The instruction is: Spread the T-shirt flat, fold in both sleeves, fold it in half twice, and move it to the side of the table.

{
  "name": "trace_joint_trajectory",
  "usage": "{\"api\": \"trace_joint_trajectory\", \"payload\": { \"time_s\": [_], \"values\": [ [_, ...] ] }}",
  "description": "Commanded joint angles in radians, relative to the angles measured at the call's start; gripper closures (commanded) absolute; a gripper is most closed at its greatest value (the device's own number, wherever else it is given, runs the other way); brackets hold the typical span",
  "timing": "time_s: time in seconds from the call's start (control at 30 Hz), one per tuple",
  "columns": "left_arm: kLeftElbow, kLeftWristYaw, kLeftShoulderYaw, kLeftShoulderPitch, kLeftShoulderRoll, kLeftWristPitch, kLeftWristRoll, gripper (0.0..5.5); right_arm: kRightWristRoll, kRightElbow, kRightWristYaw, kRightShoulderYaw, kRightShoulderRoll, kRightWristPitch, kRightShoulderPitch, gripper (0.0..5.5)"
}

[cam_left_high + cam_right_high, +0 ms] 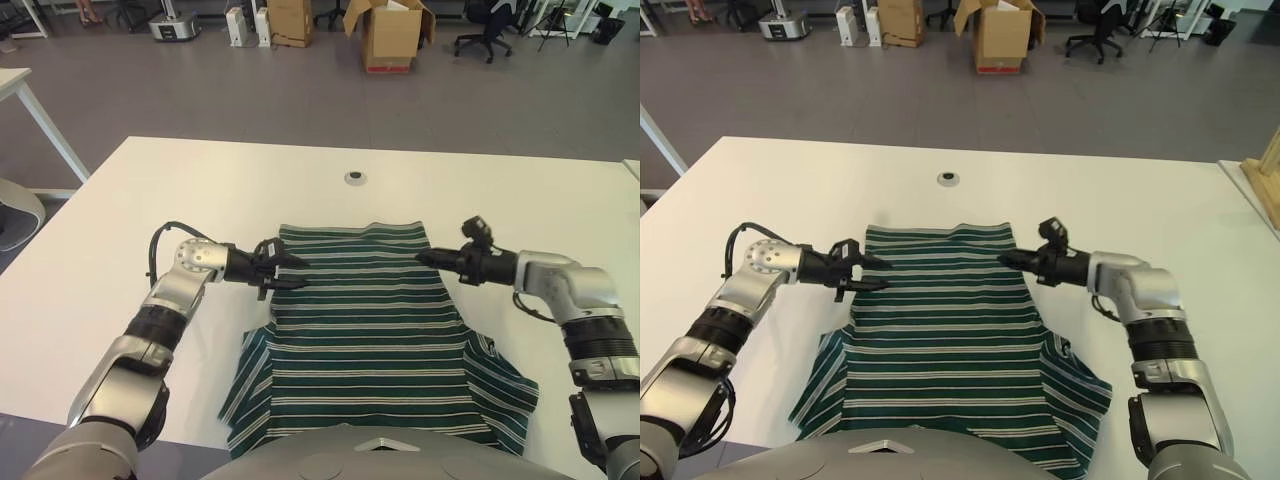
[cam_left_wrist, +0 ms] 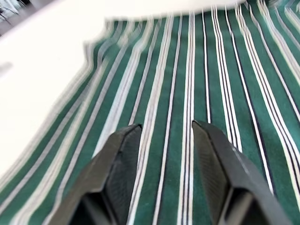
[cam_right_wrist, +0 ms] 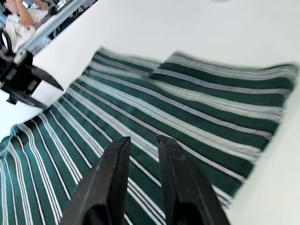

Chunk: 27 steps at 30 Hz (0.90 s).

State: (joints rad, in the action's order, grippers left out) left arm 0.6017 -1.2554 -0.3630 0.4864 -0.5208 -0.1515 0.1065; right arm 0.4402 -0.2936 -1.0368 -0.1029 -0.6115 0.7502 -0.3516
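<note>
The end of the T-shirt (image 1: pixel 370 330) behind both claws, nearest the robot, is cut off at the lower edge of the head views, so its hem or collar there cannot be made out. Beyond the left claw (image 1: pixel 297 273), the cloth's far edge is blurred in the left wrist view, and the stripes to either side of that claw are cut off by the frame. Ahead of the right claw (image 1: pixel 422 257) the shirt appears doubled over, and whatever lies under that fold is hidden. Whether either claw's tips touch the cloth cannot be told. A small round object (image 1: pixel 355 178) on the table (image 1: pixel 150 200), beyond and between the claws, is too small to be identified.
</note>
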Motion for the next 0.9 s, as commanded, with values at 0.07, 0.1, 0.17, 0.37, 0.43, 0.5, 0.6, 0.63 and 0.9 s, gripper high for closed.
{"api": "trace_joint_trajectory", "payload": {
  "time_s": [0.07, 0.1, 0.17, 0.37, 0.43, 0.5, 0.6, 0.63, 0.9],
  "values": [
    [0.367, 0.162, -0.057, 0.179, 0.099, -0.197, -0.184, 3.51, -0.222, -0.260, 0.035, -0.146, 0.021, -0.177, -0.136, 4.44],
    [0.430, 0.210, -0.048, 0.218, 0.129, -0.221, -0.195, 3.51, -0.252, -0.334, 0.061, -0.149, 0.035, -0.223, -0.178, 4.44],
    [0.526, 0.304, -0.035, 0.280, 0.165, -0.276, -0.224, 3.51, -0.289, -0.476, 0.123, -0.132, 0.069, -0.301, -0.267, 4.44],
    [0.698, 0.565, -0.046, 0.434, 0.196, -0.295, -0.362, 3.51, -0.281, -0.813, 0.338, 0.023, 0.202, -0.514, -0.540, 4.44],
    [0.720, 0.733, -0.046, 0.505, 0.193, -0.290, -0.414, 3.51, -0.253, -0.828, 0.324, 0.078, 0.202, -0.521, -0.579, 4.44],
    [0.719, 0.772, -0.017, 0.547, 0.193, -0.337, -0.418, 3.51, -0.242, -0.817, 0.290, 0.115, 0.178, -0.516, -0.587, 4.44],
    [0.685, 0.491, 0.078, 0.565, 0.182, -0.428, -0.299, 3.51, -0.206, -0.718, 0.221, 0.166, 0.125, -0.463, -0.551, 4.44],
    [0.667, 0.342, 0.108, 0.559, 0.167, -0.424, -0.251, 3.51, -0.191, -0.660, 0.204, 0.186, 0.108, -0.435, -0.522, 4.44],
    [-0.288, -0.037, 0.331, -0.041, -0.186, 0.565, 0.196, 3.51, 0.034, 0.054, 0.337, 0.465, 0.067, -0.129, -0.047, 4.44]
  ]
}}
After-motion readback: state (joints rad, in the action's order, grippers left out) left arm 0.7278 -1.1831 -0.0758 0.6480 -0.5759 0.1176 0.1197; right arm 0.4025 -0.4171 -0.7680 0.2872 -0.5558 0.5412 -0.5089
